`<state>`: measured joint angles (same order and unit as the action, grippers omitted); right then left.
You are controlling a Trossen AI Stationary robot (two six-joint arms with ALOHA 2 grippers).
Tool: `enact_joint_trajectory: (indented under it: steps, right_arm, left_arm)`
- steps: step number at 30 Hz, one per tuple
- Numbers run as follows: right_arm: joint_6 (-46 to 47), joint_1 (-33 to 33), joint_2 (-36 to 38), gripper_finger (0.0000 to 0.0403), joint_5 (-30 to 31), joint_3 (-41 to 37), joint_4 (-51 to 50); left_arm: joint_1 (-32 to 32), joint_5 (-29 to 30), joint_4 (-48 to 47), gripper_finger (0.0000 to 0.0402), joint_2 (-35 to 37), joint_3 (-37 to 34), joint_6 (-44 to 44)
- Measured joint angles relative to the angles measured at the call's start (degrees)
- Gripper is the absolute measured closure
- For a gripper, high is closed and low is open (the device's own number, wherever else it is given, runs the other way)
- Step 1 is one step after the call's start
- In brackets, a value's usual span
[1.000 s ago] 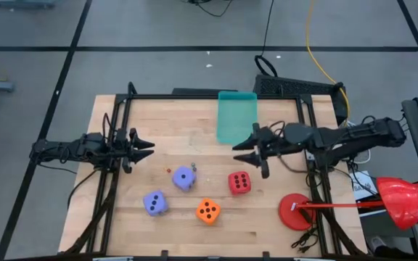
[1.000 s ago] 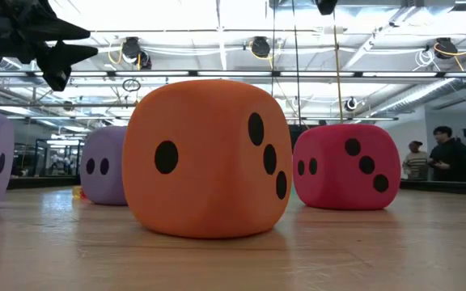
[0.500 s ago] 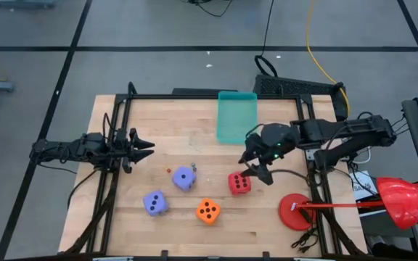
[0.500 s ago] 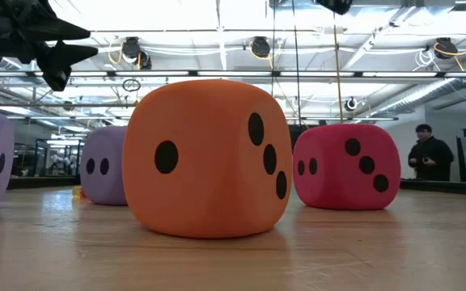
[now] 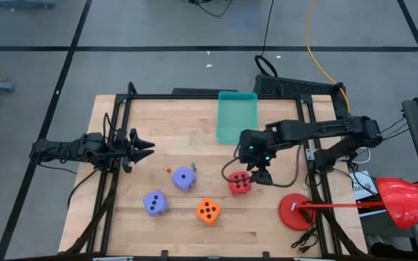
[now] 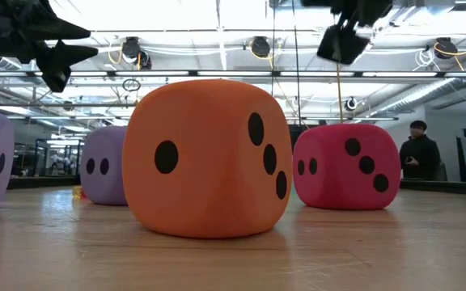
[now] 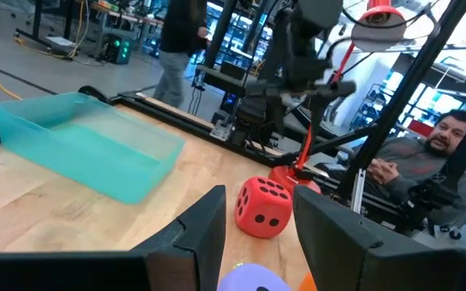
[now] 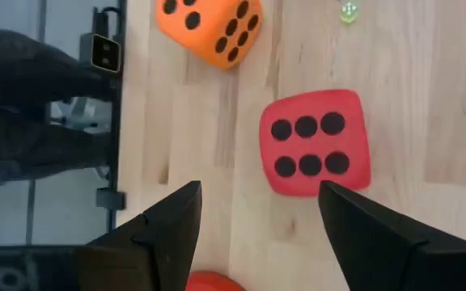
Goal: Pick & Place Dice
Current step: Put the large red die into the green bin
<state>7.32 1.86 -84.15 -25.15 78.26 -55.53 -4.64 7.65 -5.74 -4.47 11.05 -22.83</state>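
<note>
The left gripper [image 5: 145, 147] waits at the bench's [image 5: 173, 123] left side, fingers apart. The dice sit loose on the wood. The right gripper [image 5: 244, 176] hangs over the red die [image 5: 239, 183], fingers apart, probably to grab it for the teal tray [image 5: 236, 116].

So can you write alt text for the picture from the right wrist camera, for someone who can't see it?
A red die with six dark pips on top sits on the wooden table, just ahead of the right gripper, whose two dark fingers are spread open above it. An orange die lies farther off, partly cut off by the picture's edge.
</note>
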Motion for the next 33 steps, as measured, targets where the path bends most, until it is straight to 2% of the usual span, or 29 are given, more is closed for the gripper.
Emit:
enact_joint_trajectory:
  steps: [5,18,24,33]
  right_arm:
    - [-2.46,-1.94,-3.94,0.0161,-4.93,0.0,-0.01]
    - [-3.93,-8.54,-9.77,0.0161,-4.66,0.0,1.88]
    - [-3.98,-9.06,-12.78,0.0159,-4.89,0.0,3.62]
    - [-5.87,-9.04,-15.09,0.0115,-5.11,0.0,4.24]
  left_arm:
    - [0.0,-0.01,-0.02,0.025,-0.02,0.0,-0.17]
    - [0.0,-0.03,-0.04,0.025,-0.02,0.0,-0.17]
    - [0.0,-0.03,-0.04,0.025,0.0,0.0,-0.17]
    - [0.0,-0.03,-0.03,0.025,-0.02,0.0,-0.45]
